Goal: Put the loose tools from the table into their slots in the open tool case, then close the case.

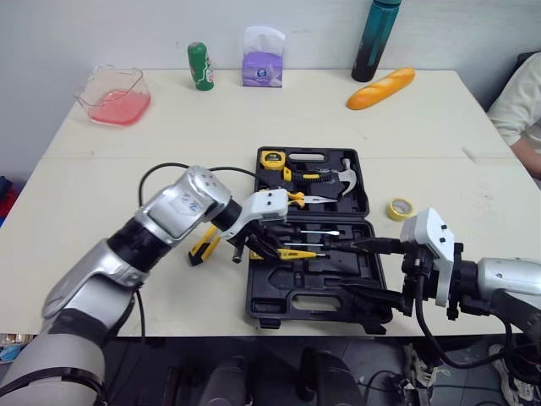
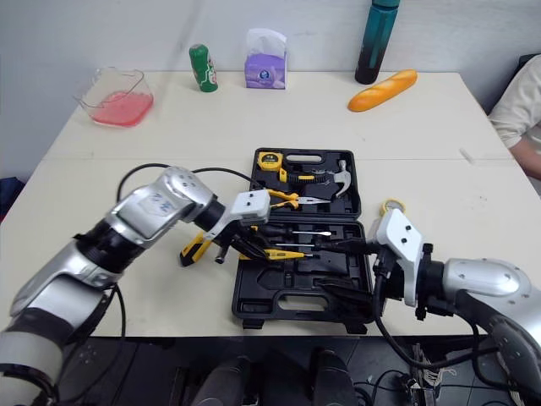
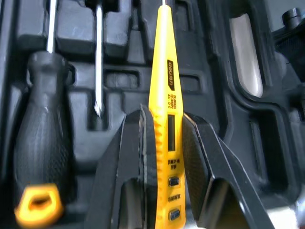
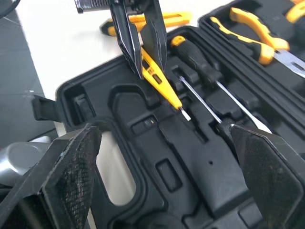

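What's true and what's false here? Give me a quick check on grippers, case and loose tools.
The left gripper is shut on the slim yellow plastic tester pen. True.
The black plastic tool case is closed. False: it lies open.
The right gripper holds a tool. False: it is open and empty at the case's right side.
A yellow-and-black handled tool lies on the pale table left of the case. True.
The yellow tape roll sits in the case. False: it lies on the table, right of the case.

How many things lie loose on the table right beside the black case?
2: a yellow-black hand tool left of the case, a tape roll right of it. The held tester isn't counted; more may be hidden.
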Controlling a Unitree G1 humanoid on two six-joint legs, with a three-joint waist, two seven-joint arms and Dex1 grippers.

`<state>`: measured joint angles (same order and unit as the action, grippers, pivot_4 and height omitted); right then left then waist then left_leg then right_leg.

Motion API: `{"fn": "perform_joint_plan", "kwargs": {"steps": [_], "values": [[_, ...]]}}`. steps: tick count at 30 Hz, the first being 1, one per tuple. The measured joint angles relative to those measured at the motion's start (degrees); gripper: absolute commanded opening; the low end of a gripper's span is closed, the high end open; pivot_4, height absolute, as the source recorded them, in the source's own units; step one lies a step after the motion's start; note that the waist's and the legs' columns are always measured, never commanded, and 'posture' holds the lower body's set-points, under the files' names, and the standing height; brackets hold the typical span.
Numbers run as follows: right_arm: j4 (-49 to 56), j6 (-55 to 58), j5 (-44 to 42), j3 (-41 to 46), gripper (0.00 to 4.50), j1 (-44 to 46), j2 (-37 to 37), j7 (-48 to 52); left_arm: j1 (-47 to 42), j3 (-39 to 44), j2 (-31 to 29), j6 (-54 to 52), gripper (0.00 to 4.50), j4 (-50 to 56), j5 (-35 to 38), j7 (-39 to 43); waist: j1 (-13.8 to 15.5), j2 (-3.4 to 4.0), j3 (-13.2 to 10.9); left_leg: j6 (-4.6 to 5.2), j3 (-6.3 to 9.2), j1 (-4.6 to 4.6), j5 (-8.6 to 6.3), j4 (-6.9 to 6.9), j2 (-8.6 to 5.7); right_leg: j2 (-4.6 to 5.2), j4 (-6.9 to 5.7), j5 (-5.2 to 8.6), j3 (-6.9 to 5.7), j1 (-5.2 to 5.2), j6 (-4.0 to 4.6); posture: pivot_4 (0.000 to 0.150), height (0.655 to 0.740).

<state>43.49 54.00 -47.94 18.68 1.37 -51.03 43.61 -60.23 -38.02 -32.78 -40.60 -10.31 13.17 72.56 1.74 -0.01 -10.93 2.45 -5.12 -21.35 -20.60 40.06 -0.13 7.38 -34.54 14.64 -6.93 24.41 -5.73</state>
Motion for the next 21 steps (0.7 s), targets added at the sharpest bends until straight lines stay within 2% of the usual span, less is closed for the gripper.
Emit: {"fn": "perform_joint_plan", "kwargs": {"steps": [8,21], "values": [[2.3,0.0,-2.6,2.3,4.5,-4.2,0.0,-3.5,-2.0,-0.2,4.9,3.4,0.45,-6.2,-5.3,2.7,-0.1,-0.02,0.0,0.09,0.0,-0.03,-0.01,0.02,-0.04,0.06,0.05,-0.04,0.04,0.0,-0.08,0.15,0.7314],[1.7,-0.4,-3.1,2.8,4.5,-3.1,-1.0,-4.4,-2.5,0.3,5.3,-4.8,0.45,-3.6,-8.0,3.4,-0.3,-0.02,0.0,0.1,-0.02,0.03,-0.01,0.01,-0.02,0.04,0.01,-0.04,0.11,-0.01,-0.08,0.15,0.7314]]}}
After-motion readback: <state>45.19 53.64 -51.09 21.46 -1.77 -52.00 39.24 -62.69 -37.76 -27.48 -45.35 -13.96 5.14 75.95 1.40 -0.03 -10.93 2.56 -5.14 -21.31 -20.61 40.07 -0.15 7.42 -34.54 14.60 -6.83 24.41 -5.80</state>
